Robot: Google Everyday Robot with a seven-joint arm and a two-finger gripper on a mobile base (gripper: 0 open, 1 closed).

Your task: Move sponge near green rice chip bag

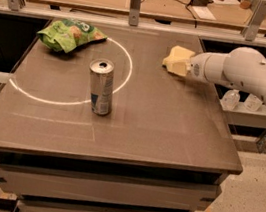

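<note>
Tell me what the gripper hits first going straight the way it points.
The pale yellow foam sponge, right at the gripper by the rear right of the dark table. Beyond, the line seems to lead toward the crinkly green chip bag, though depth is unclear.

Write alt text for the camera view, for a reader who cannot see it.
A white robot arm reaches in from the right, its pincer at a pale yellow sponge near the far right of a dark table. A green rice chip bag lies at the far left, and a silver drink can stands upright nearer the front.
</note>
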